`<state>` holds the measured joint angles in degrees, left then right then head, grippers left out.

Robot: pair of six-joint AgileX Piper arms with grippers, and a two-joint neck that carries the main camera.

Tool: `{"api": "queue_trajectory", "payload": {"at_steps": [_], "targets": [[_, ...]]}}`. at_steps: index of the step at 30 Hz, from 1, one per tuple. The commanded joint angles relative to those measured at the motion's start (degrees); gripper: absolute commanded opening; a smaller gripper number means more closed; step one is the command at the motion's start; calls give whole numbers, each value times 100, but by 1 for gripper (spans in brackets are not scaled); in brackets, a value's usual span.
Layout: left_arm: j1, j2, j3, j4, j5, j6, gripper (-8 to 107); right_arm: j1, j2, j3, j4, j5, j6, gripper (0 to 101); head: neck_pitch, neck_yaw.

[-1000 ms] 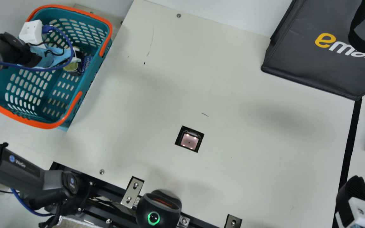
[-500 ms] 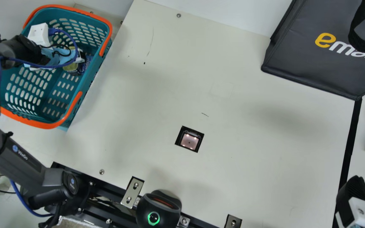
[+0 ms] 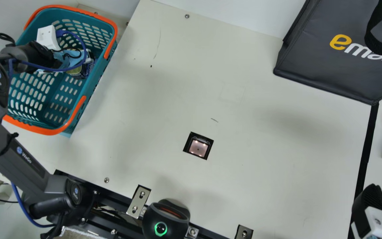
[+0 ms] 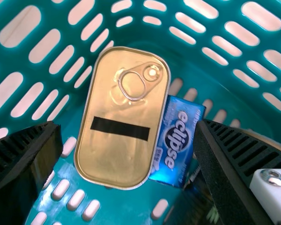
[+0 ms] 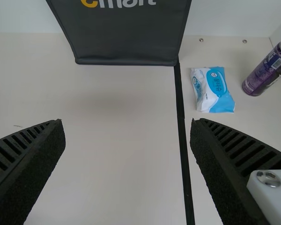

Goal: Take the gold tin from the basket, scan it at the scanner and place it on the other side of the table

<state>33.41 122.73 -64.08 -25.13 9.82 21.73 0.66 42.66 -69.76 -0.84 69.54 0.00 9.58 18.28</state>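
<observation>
- Cream surface (image 3: 264, 109) had the lit scanner window (image 3: 198, 148) set in it; basket (image 3: 78, 110) at your left, dark bag (image 3: 313, 66) at the far right.
- Gold tin (image 4: 105, 157) was in the basket, pull-ring side facing your left wrist camera, partly overlapping a blue pack (image 4: 178, 136).
- Your left hand (image 4: 127, 126) was released, fingers wide on either side of the tin in its view, no grip on it.
- Your right hand (image 5: 127, 123) was released too, holding nothing, over the right part of the surface.
- Done: left hand lined up with the tin, roughly. Judged early stage, still the pick.
- Left for you: close on the tin, lift it out, scan, set down. Drop side was probably past the black strip (image 5: 181, 117), where the wipes pack (image 5: 215, 91) and purple can (image 5: 267, 70) were.
</observation>
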Motion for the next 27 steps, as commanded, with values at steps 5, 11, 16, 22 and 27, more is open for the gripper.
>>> {"api": "queue_trajectory", "payload": {"at_steps": [5, 11, 16, 22, 27], "targets": [[-29, 136, 5, -234, -240, 132, 90, 0, 0, 0, 0, 0, 0, 95, -166, 14], [-39, 250, -74, -488, -222, 343, 90, 0, 0, 0, 0, 0, 0, 95, -166, 14], [-33, 338, -176, -727, -126, 588, 90, 0, 0, 0, 0, 0, 0, 95, -166, 14], [-25, 418, -312, -1024, 86, 919, 90, 0, 0, 0, 0, 0, 0, 95, -166, 14], [-17, 459, -358, -1203, 223, 1112, 90, 0, 0, 0, 0, 0, 0, 95, -166, 14]]}}
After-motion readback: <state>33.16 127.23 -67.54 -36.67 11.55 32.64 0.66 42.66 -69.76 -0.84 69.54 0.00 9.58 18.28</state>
